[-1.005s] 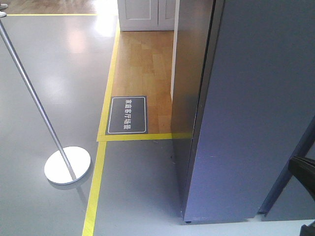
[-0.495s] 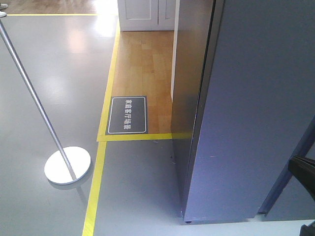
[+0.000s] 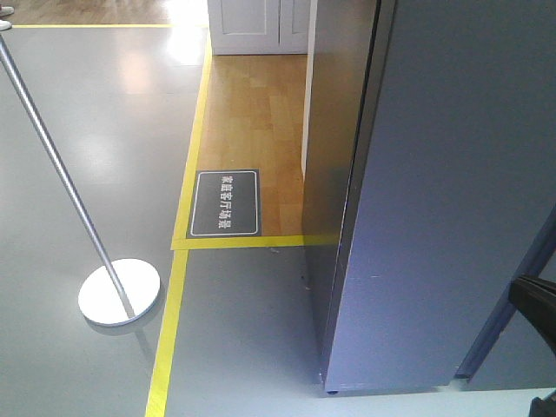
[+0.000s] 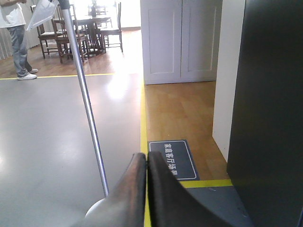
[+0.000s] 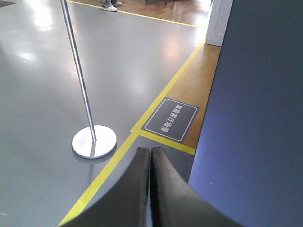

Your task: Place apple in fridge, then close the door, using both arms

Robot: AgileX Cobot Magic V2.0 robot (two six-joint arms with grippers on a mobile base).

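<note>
The fridge (image 3: 334, 174) is standing on the grey floor (image 3: 95, 130) at the right of the front view, showing its dark side panel, and the door (image 3: 452, 191) is lying flat across its front with only a thin dark seam showing between the two. The apple is not showing in any view.

The left claw (image 4: 147, 163) is sitting clenched, its two dark fingers (image 4: 135, 189) pressing together with nothing between them, pointing toward the dark floor sign (image 4: 173, 158) and the yellow tape line (image 4: 143, 118). The right claw (image 5: 150, 156) is likewise clenched and carrying nothing, hanging just beside the door's blue-grey face (image 5: 255, 118).

A stanchion pole (image 3: 52, 165) is leaning up from its round white base (image 3: 119, 291) on the grey floor, well apart from the fridge. Beyond the tape, wooden flooring (image 3: 252, 104) is running back to white cabinet doors (image 4: 182, 40). In the far background a person (image 4: 14, 33) is standing near a dining table with chairs (image 4: 92, 26).
</note>
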